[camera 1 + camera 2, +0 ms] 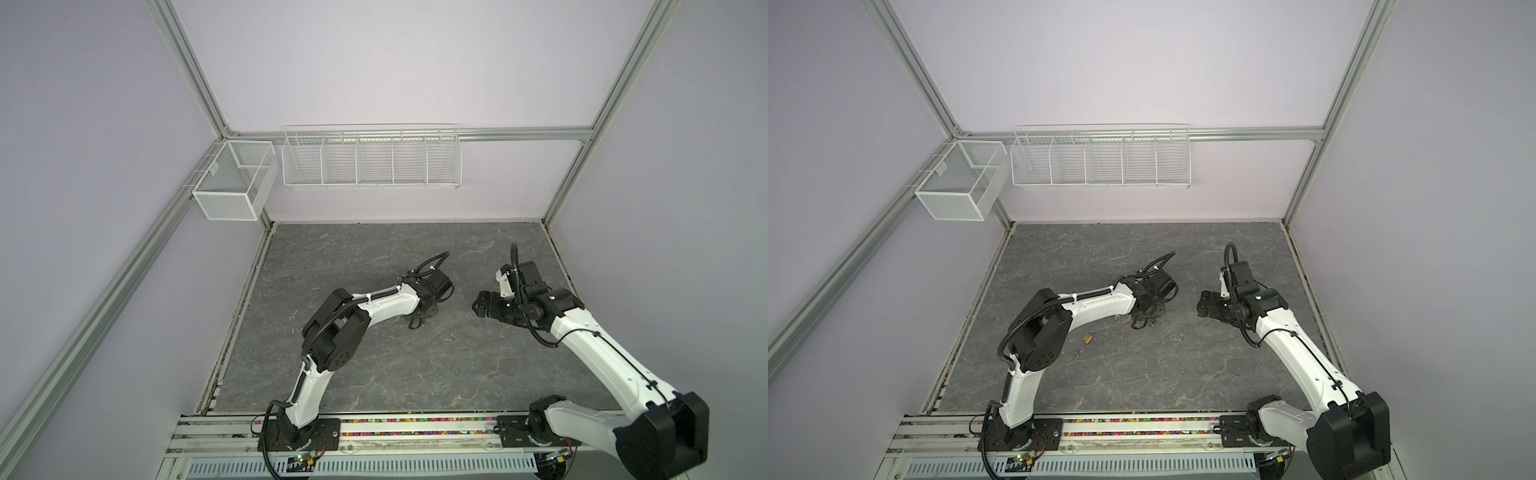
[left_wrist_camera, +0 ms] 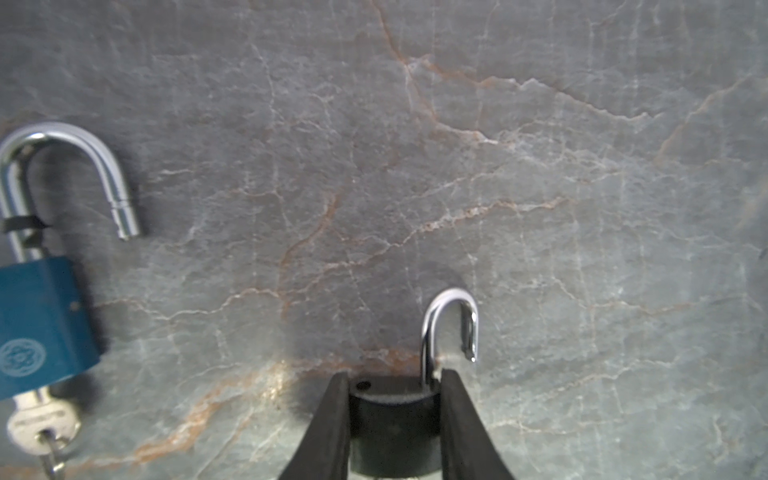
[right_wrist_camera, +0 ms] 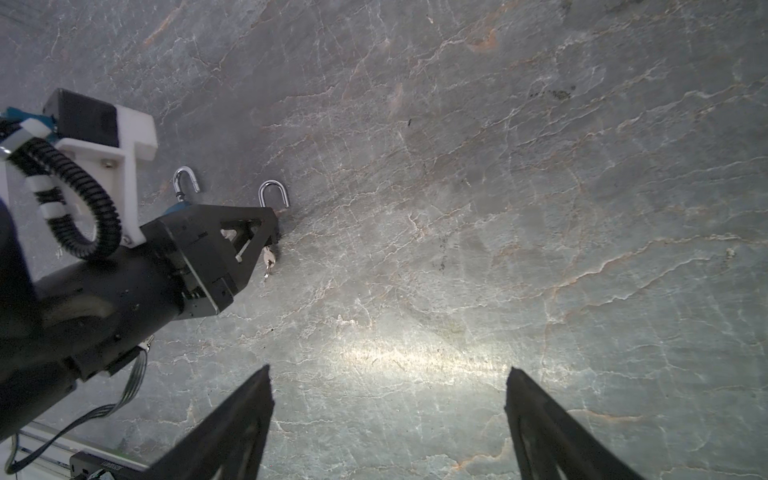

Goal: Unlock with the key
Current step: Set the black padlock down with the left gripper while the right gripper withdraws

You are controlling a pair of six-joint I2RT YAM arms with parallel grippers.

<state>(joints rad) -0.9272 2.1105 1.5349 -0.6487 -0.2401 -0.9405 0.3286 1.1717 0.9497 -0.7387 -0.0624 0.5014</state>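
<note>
The left jaws pinch the black lock (image 2: 395, 411) by its sides, low over the middle of the bench (image 1: 415, 374), likely to brace it against a key's twist. Its shackle (image 2: 451, 320) stands sprung and a key (image 3: 268, 257) hangs below it, so it looks undone. The right jaws, at its 3 o'clock in both top views, are spread wide and empty, placed to work that key. A blue lock (image 2: 37, 324), also open, lies just beside. A brass lock (image 1: 1088, 337) sits at 7 o'clock.

You see a grey, veined table (image 1: 1142, 374). On it lie a blue padlock (image 2: 41, 324), shackle open, key (image 2: 41, 424) inserted, and a brass padlock (image 1: 1087, 337). A black padlock (image 2: 395, 424) is held in the left jaws near the blue one.
</note>
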